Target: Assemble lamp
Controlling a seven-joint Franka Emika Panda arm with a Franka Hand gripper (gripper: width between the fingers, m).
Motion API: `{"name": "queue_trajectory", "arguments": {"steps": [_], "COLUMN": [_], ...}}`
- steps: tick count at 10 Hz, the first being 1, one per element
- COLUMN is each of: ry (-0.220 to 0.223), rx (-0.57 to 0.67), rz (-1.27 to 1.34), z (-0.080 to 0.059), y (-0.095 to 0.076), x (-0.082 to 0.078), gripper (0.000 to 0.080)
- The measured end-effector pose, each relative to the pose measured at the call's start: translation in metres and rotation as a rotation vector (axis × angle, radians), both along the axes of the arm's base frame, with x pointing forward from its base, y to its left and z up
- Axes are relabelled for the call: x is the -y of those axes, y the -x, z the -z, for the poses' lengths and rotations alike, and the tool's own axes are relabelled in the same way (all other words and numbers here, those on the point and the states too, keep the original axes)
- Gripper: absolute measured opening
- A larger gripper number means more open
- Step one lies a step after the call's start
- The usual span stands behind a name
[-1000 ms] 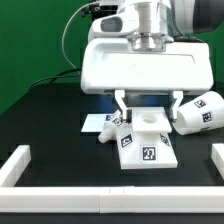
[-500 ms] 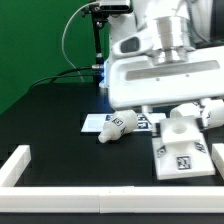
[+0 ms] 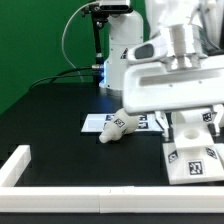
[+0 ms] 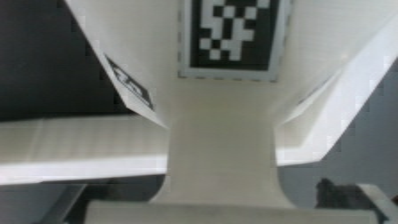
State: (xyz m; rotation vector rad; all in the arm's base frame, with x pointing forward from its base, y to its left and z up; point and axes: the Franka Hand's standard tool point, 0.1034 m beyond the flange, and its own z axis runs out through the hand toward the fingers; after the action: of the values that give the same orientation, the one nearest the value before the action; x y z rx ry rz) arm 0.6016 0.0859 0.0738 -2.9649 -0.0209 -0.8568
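Two matte white tagged pieces, angular base block [image 3: 196, 160], rounded bulb [image 3: 116, 127]

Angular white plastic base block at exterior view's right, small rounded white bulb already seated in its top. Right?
No. The exterior view shows the small rounded white bulb lying on the table by the marker board, apart from the angular white plastic base block, which is at that view's right.

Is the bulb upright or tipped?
Tipped: the bulb lies on its side by the marker board, apart from the base block the end effector grips.
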Motion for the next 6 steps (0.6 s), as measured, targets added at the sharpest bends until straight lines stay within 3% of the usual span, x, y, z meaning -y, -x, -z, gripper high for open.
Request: {"name": "queue_trajectory", "arguments": {"steps": [2, 6], "ry": [0.018, 0.024], "rx": [0.008, 0.052], "rz": [-0.008, -0.006], "z": [0.008, 0.009], "y": [-0.007, -0.03], "x": [-0.004, -0.004], "gripper": [0.0531, 0.0532]}}
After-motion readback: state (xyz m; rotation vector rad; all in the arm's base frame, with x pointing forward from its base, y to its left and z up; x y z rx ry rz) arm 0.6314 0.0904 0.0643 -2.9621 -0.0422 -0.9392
